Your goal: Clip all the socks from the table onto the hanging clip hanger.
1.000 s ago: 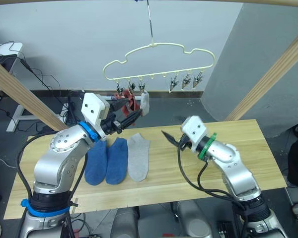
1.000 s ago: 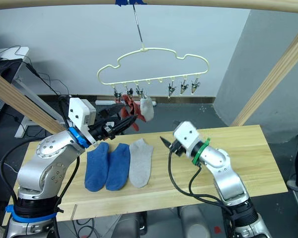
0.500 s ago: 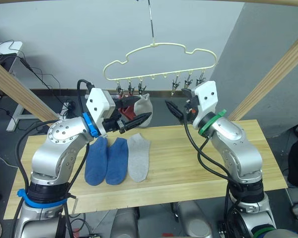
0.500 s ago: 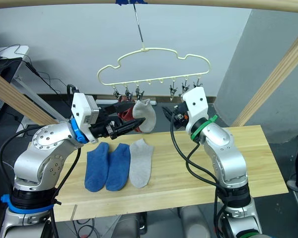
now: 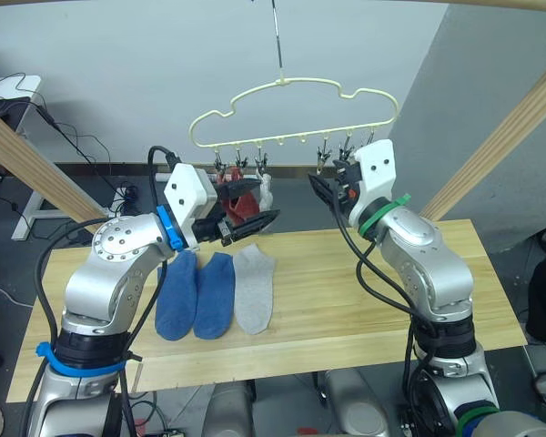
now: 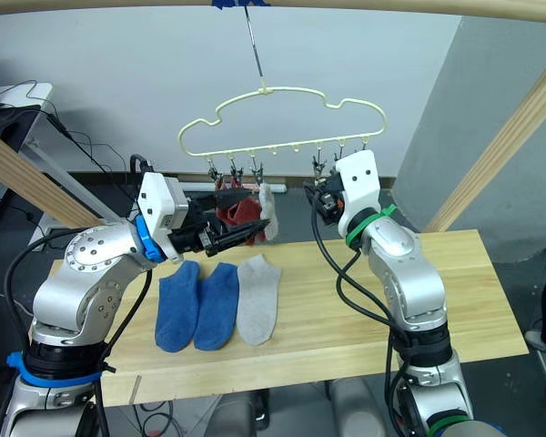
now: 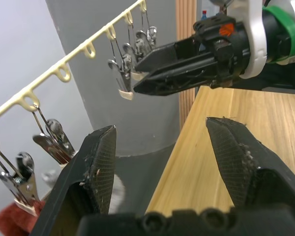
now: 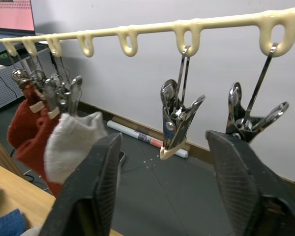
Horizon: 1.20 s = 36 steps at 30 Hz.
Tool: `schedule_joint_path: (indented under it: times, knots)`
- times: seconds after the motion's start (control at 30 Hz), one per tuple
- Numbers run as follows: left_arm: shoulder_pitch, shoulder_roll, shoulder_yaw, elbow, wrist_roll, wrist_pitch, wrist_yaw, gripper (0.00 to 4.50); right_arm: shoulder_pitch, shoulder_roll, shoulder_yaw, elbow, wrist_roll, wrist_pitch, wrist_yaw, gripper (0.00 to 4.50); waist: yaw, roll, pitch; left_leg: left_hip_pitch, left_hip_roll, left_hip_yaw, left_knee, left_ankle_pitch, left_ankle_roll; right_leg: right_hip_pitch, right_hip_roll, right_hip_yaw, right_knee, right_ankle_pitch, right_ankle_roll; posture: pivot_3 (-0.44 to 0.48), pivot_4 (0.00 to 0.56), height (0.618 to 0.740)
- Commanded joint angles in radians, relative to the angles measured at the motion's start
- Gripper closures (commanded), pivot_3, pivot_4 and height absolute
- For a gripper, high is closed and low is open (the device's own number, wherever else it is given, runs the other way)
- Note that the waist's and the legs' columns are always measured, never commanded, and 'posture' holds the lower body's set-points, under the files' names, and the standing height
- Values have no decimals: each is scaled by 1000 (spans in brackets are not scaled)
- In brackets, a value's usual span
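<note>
The pale yellow clip hanger point(image 5: 296, 83) hangs by its hook over the table's point(image 5: 364, 309) far edge. Two rust red socks point(image 5: 244, 202) and a light grey sock point(image 5: 267, 189) hang from its left clips. On the table lie two blue socks point(image 5: 177, 296) point(image 5: 214, 293) and a grey sock point(image 5: 253, 289) side by side. My left gripper point(image 5: 255, 221) is open and empty just in front of the hung socks. Up at the hanger, my right gripper point(image 8: 163, 137) is open, with a free metal clip point(image 8: 176, 120) hanging just ahead of its fingers.
Slanted wooden beams stand at the left point(image 5: 36, 173) and right point(image 5: 510, 137) of the table. More free clips point(image 5: 359, 146) hang at the hanger's right end. Cables and a white desk point(image 5: 9, 91) lie behind on the left. The table's right half is bare wood.
My right gripper has risen up to the hanger's free clips. The left gripper has shifted slightly right in front of the hung socks, and the grey sock now hangs narrower.
</note>
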Motion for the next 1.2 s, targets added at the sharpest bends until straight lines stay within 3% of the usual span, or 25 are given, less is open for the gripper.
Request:
schedule_joint_path:
  times: [0.03, 1.17, 1.2]
  knots:
    - [-10, -2, -6, -20, 6, -22, -4, 1303, -31, 7, 1, -10, 10, -24, -7, 1484, 0, 0, 0, 0, 0, 0, 0, 0, 0, 0, 0, 0, 0, 0, 0, -212, 255, 740]
    - [22, -21, -24, -24, 23, -45, -4, 1303, -140, 78, -5, 160, 15, -145, -17, 1484, -1, 0, -1, -4, 0, 0, 1, 0, 0, -5, 0, -1, 2, 1, -2, -202, 241, 740]
    - [23, -23, -24, -25, 24, -45, -3, 1303, -141, 79, -7, 162, 16, -146, -19, 1668, 0, 0, -1, -4, 0, 0, 1, 0, 0, -5, 0, -1, 2, 1, -2, -202, 241, 740]
